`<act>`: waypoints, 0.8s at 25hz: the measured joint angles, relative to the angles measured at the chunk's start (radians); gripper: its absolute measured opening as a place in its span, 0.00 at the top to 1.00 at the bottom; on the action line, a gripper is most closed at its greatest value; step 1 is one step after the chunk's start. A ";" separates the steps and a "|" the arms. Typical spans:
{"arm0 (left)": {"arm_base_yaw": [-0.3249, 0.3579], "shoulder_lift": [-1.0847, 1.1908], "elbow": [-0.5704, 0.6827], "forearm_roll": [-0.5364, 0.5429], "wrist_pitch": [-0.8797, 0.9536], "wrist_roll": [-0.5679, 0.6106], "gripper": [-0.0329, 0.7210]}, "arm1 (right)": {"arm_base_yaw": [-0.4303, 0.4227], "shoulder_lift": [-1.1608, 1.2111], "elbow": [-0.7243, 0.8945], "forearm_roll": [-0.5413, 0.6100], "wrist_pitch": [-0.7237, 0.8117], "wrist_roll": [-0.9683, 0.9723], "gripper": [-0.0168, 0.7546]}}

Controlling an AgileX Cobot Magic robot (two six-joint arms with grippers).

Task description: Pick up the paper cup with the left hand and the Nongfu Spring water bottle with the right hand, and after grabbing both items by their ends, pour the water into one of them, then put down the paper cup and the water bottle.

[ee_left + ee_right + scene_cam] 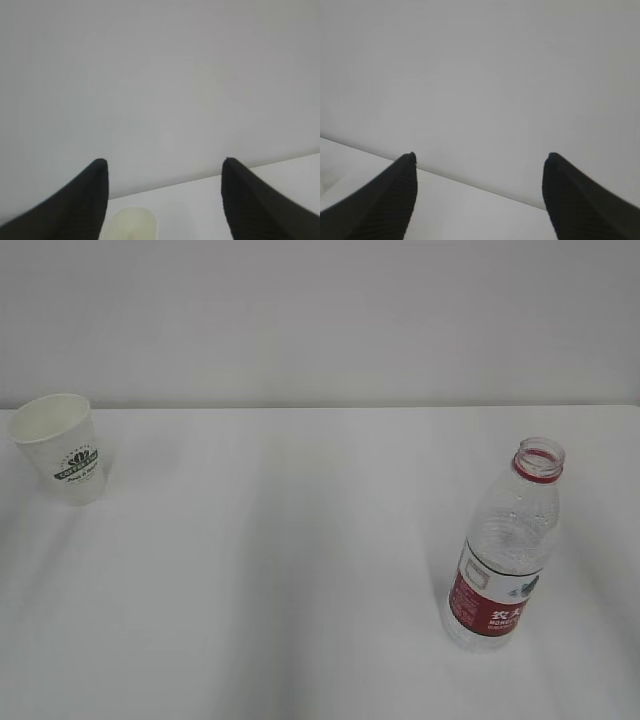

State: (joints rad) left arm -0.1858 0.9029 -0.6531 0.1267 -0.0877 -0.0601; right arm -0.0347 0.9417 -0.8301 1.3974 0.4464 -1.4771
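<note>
One small white tapered paper cup [62, 447] with a dark green leaf-like logo stands upright on the white table [280, 570], out at about ten o'clock from the middle of the exterior view, close to the left edge and not far from the table's back edge. One clear ribbed plastic water bottle [505, 550] with a red neck ring and a red label bearing white characters stands upright at about four o'clock, well apart from the cup. Its cap is off and the mouth is open. Whether there is water inside cannot be told. Neither arm appears in the exterior view.

That makes two task objects, one cup and one bottle, and two grippers, each seen only by its own wrist camera.

In the left wrist view, the left hand [164, 167] shows two black pointed fingers [80, 200] spread wide with nothing between them. The cup's pale rim [131, 223] sits at six o'clock, low in the frame, just inside the left finger, with the plain grey wall [160, 75] beyond.

In the right wrist view, the right hand [480, 160] also shows two black tapering fingers [575, 200] spread wide and empty, above the table edge. The bottle is not seen there.
</note>
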 joint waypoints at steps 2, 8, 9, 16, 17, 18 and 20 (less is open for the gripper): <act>0.000 0.000 0.036 -0.001 -0.027 0.000 0.27 | 0.000 0.000 0.000 0.004 -0.003 0.000 0.22; 0.000 0.000 0.063 -0.005 -0.038 0.000 0.27 | 0.000 0.000 0.000 0.008 -0.005 -0.015 0.22; 0.000 0.000 0.063 -0.005 -0.041 0.000 0.27 | 0.000 0.000 0.000 0.008 -0.005 -0.019 0.22; 0.000 0.000 0.065 -0.005 -0.068 0.000 0.28 | 0.000 0.000 0.002 0.010 -0.010 -0.027 0.22; 0.000 0.000 0.065 -0.005 -0.070 0.000 0.29 | 0.000 0.000 0.006 0.010 -0.010 -0.027 0.22; 0.000 0.000 0.065 -0.005 -0.072 0.000 0.30 | 0.000 0.000 0.013 0.012 -0.015 -0.027 0.22; 0.000 0.000 0.065 -0.005 -0.072 0.000 0.32 | 0.000 0.000 0.025 0.012 -0.017 -0.027 0.22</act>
State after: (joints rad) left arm -0.1858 0.9029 -0.5883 0.1219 -0.1595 -0.0601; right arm -0.0347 0.9417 -0.8052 1.4094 0.4295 -1.5039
